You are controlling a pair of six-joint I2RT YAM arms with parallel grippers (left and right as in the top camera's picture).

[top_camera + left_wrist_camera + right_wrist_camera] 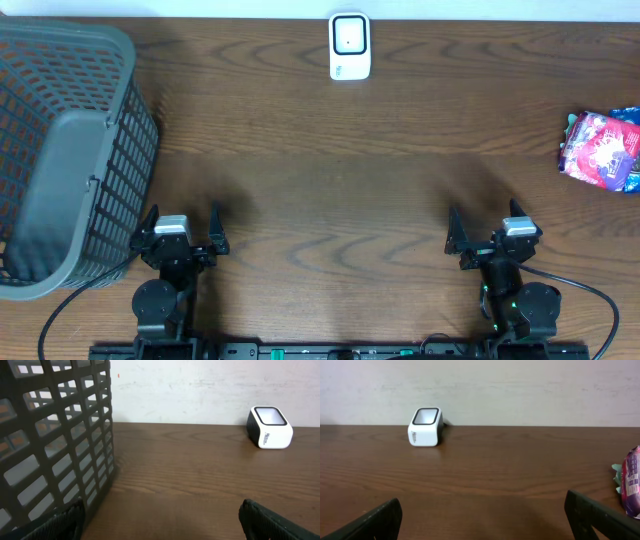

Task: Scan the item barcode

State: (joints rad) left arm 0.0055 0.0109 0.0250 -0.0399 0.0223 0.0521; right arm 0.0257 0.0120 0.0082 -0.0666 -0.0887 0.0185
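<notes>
Lying crinkled: a red-purple packet (602, 150).

Robot lab bench, dressed as a mock shop checkout. Dark wood-grain table (320, 190) stands against a bare, faintly marked white wall (520, 390), with no shelving or stock around it. White barcode scanner (349, 46) at far edge. Grey plastic basket (60, 150) at left end, bright snack packet (603, 150) at right end. Left arm (160, 295) and right arm (525, 305) mounted on near edge, black cable (603, 300) trailing.
</notes>
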